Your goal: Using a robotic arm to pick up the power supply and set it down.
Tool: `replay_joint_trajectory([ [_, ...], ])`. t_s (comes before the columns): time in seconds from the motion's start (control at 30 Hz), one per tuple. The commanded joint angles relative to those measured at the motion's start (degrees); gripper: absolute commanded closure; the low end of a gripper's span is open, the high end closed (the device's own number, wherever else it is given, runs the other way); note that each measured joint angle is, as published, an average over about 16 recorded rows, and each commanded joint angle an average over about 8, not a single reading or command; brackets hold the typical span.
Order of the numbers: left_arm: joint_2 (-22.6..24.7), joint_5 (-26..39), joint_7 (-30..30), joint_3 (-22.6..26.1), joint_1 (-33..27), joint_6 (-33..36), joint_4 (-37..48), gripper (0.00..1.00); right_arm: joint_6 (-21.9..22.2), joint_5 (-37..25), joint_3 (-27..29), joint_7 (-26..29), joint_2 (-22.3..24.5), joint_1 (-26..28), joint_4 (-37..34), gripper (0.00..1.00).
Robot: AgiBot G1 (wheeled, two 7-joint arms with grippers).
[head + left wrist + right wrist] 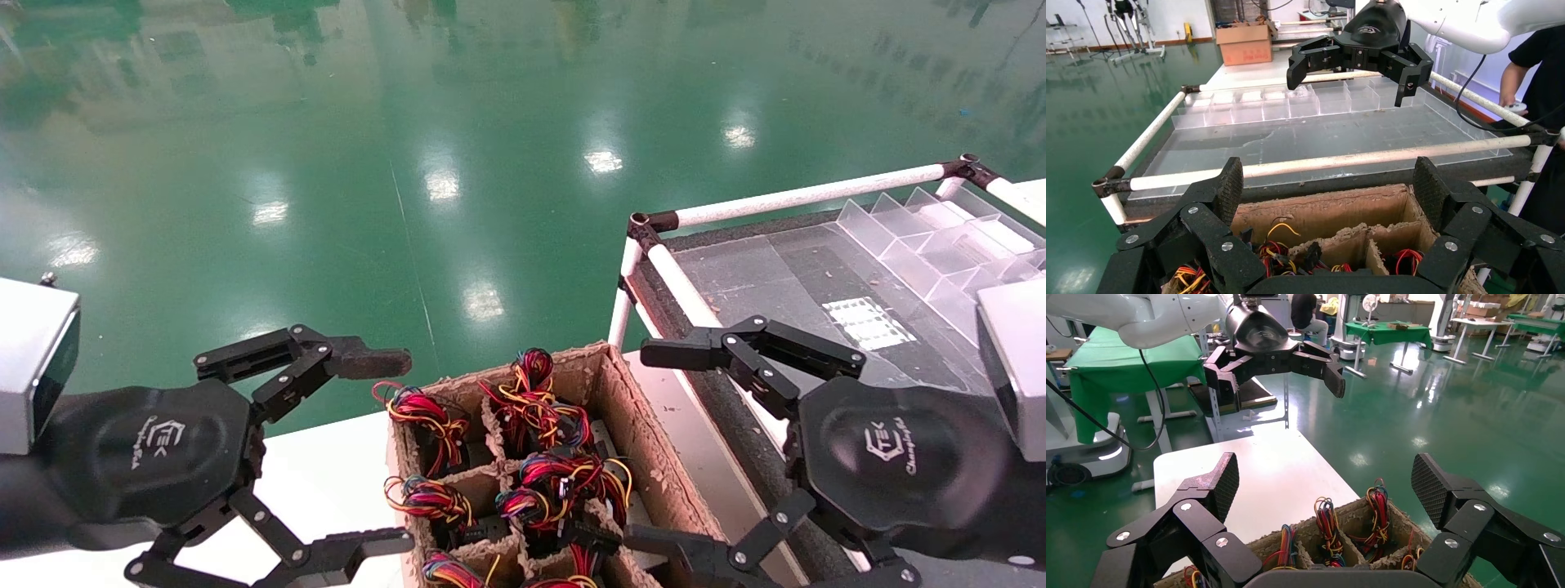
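A cardboard box [633,445] with paper dividers holds several power supplies; only their red, yellow, orange and black wire bundles [531,400] [1272,251] [1327,520] show, the metal bodies are hidden in the cells. My left gripper [404,449] hangs open just left of the box and above its left edge. My right gripper [641,445] hangs open over the box's right wall. Both hold nothing. In the left wrist view my own left gripper [1329,190] frames the box, with the right gripper [1352,61] beyond. The right gripper [1327,484] likewise faces the left gripper [1275,364].
The box stands on a white table [327,474]. To its right is a white-pipe frame [801,194] around a dark bench with a clear acrylic tray [940,245] of compartments. Green floor [409,163] lies beyond. A person [1529,61] stands beside the bench.
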Motion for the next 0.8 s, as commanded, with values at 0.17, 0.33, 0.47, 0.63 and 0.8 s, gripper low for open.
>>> replay_joint_trajectory([
  [0.17, 0.0, 0.0, 0.0, 0.0, 0.0, 0.0, 0.0, 0.0, 0.0, 0.0, 0.0, 0.0, 0.0, 0.0, 0.0, 0.0],
  [0.33, 0.0, 0.0, 0.0, 0.0, 0.0, 0.0, 0.0, 0.45, 0.0, 0.0, 0.0, 0.0, 0.0, 0.0, 0.0, 0.0],
  [0.47, 0.0, 0.0, 0.0, 0.0, 0.0, 0.0, 0.0, 0.95, 0.0, 0.0, 0.0, 0.0, 0.0, 0.0, 0.0, 0.0],
  [0.63, 0.0, 0.0, 0.0, 0.0, 0.0, 0.0, 0.0, 1.0, 0.0, 0.0, 0.0, 0.0, 0.0, 0.0, 0.0, 0.0],
  [0.8, 0.0, 0.0, 0.0, 0.0, 0.0, 0.0, 0.0, 1.0, 0.0, 0.0, 0.0, 0.0, 0.0, 0.0, 0.0, 0.0],
])
